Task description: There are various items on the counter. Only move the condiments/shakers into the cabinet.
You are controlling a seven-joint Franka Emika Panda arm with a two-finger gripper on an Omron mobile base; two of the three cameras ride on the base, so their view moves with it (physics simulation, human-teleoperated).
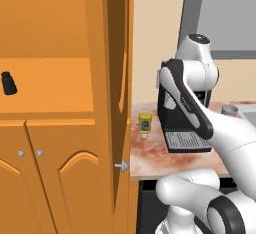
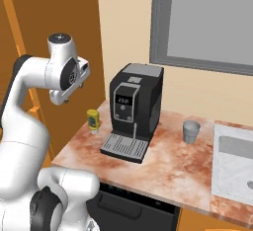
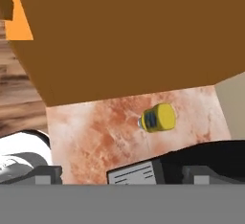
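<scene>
A yellow mustard bottle point(image 1: 145, 123) point(image 2: 92, 119) with a blue label stands on the reddish-brown counter point(image 1: 150, 158) point(image 2: 163, 166) at its left end, close to the cabinet's open door point(image 1: 116, 78). A small black shaker point(image 1: 8, 83) stands on a shelf inside the orange cabinet point(image 1: 50, 103). My gripper point(image 3: 122, 179) hangs high over the counter, open, with nothing between its fingers. In the hand view the mustard bottle point(image 3: 158, 118) lies below and ahead, seen from the top.
A big black coffee machine point(image 1: 180, 123) point(image 2: 136, 106) stands right beside the mustard bottle. A grey cup point(image 2: 190, 131) and a sink point(image 2: 232, 161) are further right. The open cabinet door point(image 3: 124, 31) borders the counter's left end.
</scene>
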